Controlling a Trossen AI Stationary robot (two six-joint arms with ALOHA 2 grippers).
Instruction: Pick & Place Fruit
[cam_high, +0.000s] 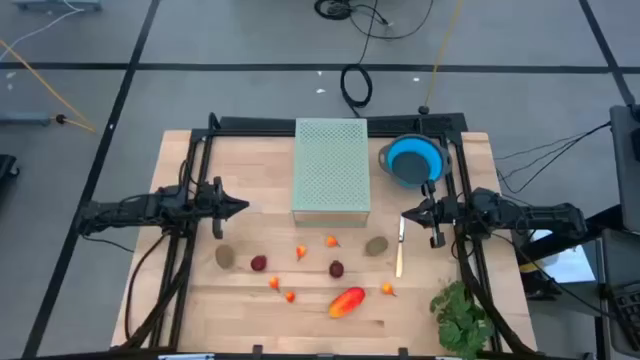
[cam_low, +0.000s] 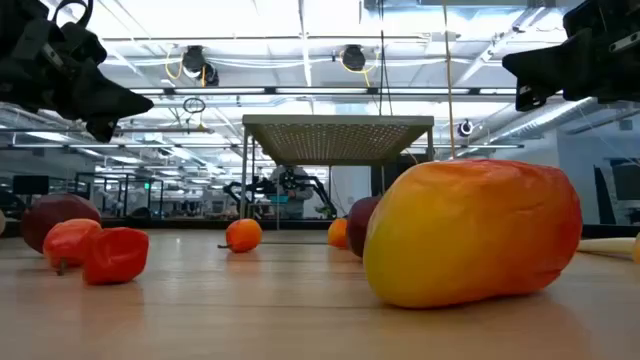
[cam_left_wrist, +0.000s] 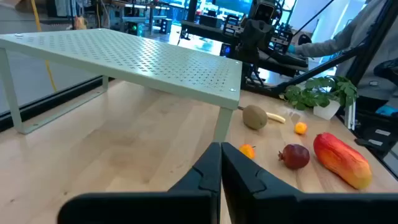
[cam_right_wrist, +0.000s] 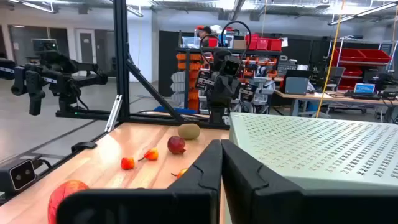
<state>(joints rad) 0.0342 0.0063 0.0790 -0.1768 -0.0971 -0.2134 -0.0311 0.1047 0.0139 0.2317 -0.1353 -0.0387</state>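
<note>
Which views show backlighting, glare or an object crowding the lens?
Low view: bright ceiling lights behind turn both arms into silhouettes, and the oval red-orange-yellow mango crowds the lens. High view: even light, faint shadows on the pale wooden table. Left wrist view: soft sheen on the pale green perforated metal shelf.

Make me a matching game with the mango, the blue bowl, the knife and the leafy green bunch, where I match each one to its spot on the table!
Things:
1. mango
2. blue bowl
3. knife
4. leafy green bunch

Places:
A. beside the pale green rack's right side
B. the table's front right corner
C. front middle, nearest the front edge among the fruit
D. just below the right gripper, by a brown kiwi

Pairs: 1-C, 2-A, 3-D, 4-B
</note>
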